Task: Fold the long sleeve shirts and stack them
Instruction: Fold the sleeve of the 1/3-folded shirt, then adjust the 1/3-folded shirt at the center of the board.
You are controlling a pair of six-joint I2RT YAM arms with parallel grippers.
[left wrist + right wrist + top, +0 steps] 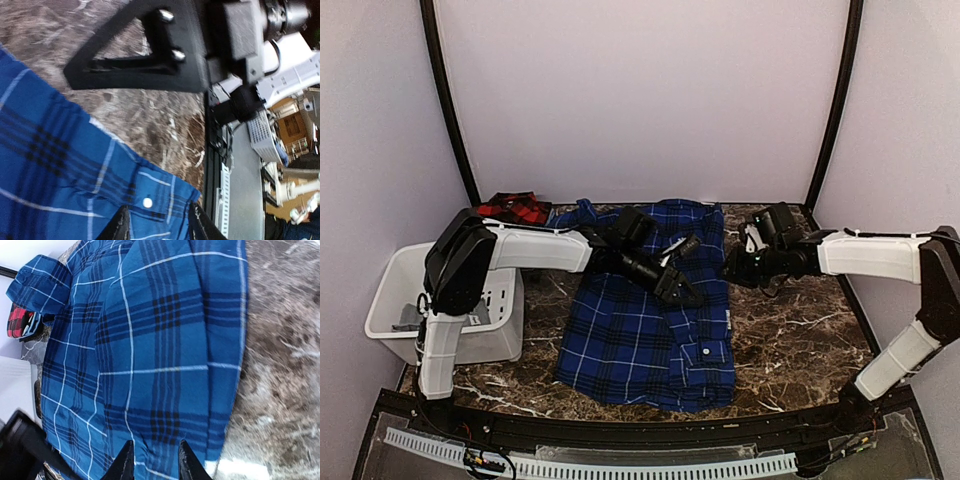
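Note:
The dark blue plaid shirt (645, 325) lies spread on the marble table, with a sleeve folded along its right side. The red-and-black shirt (515, 208) lies bunched at the back left; it also shows in the right wrist view (17, 322). My left gripper (688, 293) is open over the blue shirt's right part. In the left wrist view it (159, 227) hovers open above a cuff with a white button (147, 202). My right gripper (736, 270) is open at the shirt's right edge; in its own view it (154, 462) is open just above the cloth (165, 350).
A white bin (405, 300) stands at the left of the table, holding some small items. Bare marble (800, 330) lies right of the shirt. The right gripper's black body (150, 50) shows close by in the left wrist view. A black rail (620, 432) runs along the near edge.

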